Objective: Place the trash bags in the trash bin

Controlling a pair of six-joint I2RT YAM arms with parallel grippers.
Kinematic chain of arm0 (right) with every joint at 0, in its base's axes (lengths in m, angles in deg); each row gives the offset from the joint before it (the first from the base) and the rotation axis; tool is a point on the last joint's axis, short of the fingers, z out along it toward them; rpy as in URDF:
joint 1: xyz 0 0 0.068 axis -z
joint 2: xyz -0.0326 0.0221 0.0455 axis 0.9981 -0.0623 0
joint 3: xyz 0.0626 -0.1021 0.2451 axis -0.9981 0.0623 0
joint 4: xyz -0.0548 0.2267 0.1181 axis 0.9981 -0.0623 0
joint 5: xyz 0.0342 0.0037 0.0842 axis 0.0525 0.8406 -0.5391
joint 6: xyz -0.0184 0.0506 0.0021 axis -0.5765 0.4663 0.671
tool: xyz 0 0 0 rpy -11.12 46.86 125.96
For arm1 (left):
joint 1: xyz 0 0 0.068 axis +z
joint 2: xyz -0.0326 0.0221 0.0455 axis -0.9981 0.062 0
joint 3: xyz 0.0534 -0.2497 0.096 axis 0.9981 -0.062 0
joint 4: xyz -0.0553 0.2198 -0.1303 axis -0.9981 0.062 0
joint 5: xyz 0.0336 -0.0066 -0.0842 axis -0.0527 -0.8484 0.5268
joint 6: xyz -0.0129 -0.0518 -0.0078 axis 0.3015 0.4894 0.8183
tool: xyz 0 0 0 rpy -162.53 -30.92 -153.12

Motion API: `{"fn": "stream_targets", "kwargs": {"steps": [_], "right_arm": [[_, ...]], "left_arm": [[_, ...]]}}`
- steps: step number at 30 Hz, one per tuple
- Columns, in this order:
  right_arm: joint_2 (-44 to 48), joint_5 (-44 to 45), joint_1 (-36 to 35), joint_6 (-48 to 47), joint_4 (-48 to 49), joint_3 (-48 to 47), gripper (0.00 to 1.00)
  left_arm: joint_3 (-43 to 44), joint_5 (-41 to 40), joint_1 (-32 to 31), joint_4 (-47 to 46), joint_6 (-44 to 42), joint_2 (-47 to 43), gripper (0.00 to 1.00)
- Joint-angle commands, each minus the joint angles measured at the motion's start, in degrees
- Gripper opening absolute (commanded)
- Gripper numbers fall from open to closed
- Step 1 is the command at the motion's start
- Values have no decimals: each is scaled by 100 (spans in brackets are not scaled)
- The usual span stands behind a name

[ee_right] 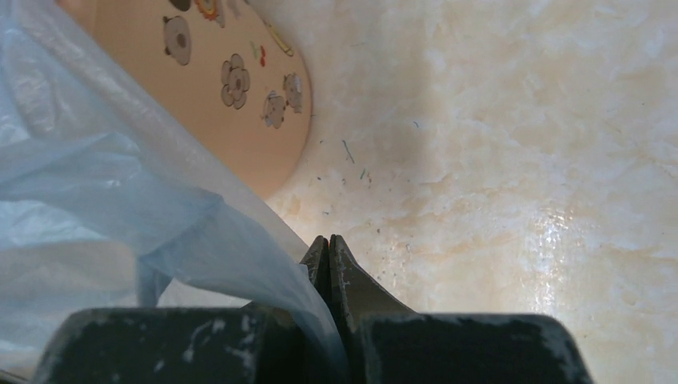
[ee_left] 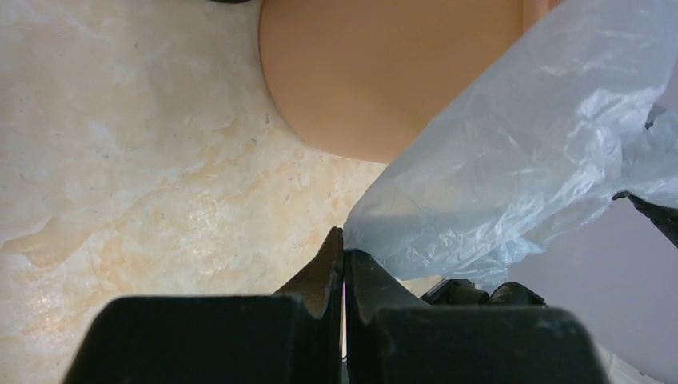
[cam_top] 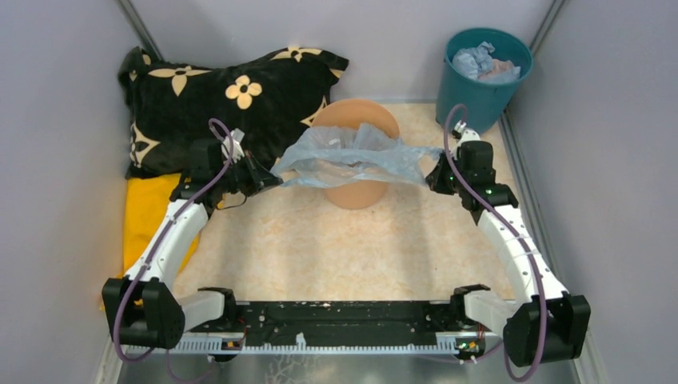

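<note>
Pale blue trash bag [cam_top: 352, 158] hangs stretched over the trash bin [cam_top: 357, 194] because your left pincer [cam_top: 270, 178] and right pincer [cam_top: 434, 173] each clamp an opposite edge, spreading it wide.

No readable text, labels, brands or numbers; trash bin [ee_right: 200, 104] bears only cartoon animal faces, a flower and other small pictures.

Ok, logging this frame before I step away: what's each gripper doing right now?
Left gripper: closed, pinching one edge of the trash bag.
Right gripper: closed, gripping the opposite edge of the same trash bag.
</note>
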Motion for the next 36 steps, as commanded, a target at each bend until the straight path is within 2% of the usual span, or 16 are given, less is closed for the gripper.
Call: {"fn": "stream_targets", "kwargs": {"steps": [1, 5, 11, 20, 27, 36], "right_arm": [[-216, 597, 55, 136, 117, -48, 0], [-426, 902, 52, 281, 155, -15, 0], [-646, 881, 54, 373, 413, -139, 0], [-1358, 967, 54, 396, 482, -1391, 0], [-2238, 643, 52, 545, 626, -2447, 0], [-3280, 145, 54, 751, 858, -3109, 1]], "left_arm": [[-91, -12, 35, -284, -153, 106, 0], [-107, -266, 35, -325, -201, 203, 0], [27, -306, 35, -453, -171, 532, 0], [990, -197, 35, -400, -30, 1045, 0], [1733, -51, 35, -371, 43, 1483, 0], [1999, 171, 27, -567, 71, 2270, 0]]}}
